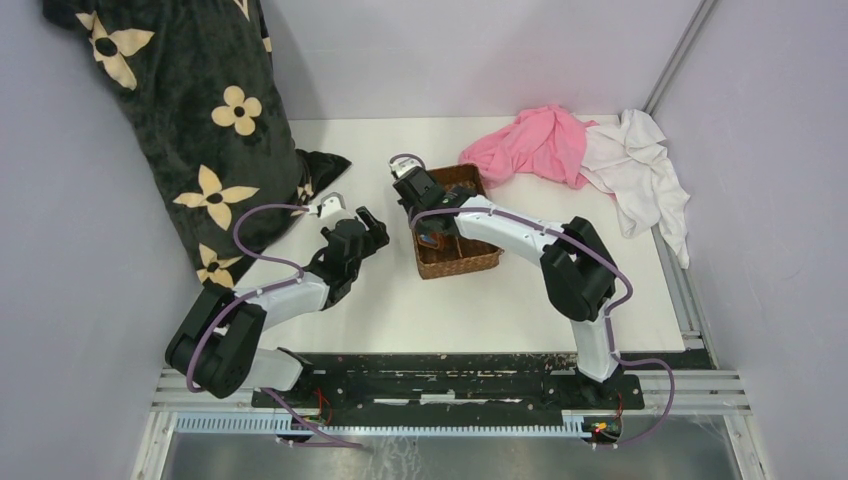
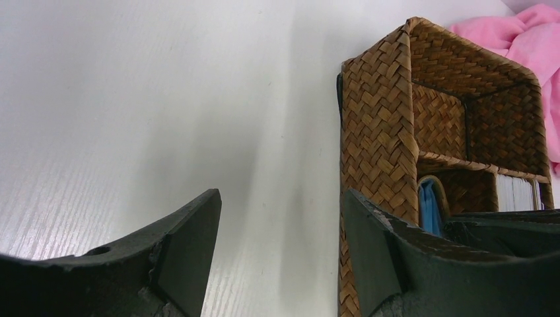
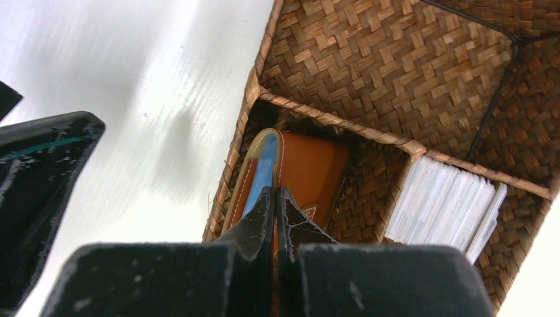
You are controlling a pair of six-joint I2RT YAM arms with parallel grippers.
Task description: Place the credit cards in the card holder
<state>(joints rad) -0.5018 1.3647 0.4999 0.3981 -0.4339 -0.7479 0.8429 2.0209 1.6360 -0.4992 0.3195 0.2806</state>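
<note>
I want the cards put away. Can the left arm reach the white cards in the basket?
Probably not yet. The left tool hangs open outside the basket wall, and the right tool sits over the wallet, between it and the cards.

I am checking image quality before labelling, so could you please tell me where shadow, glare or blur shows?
Top external view: even light, sharp. Left wrist view: a soft shadow on the white table beside the brown woven wicker basket; the open left tool dark in the foreground. Right wrist view: streaky glare on the table; the brown leather wallet shaded.
</note>
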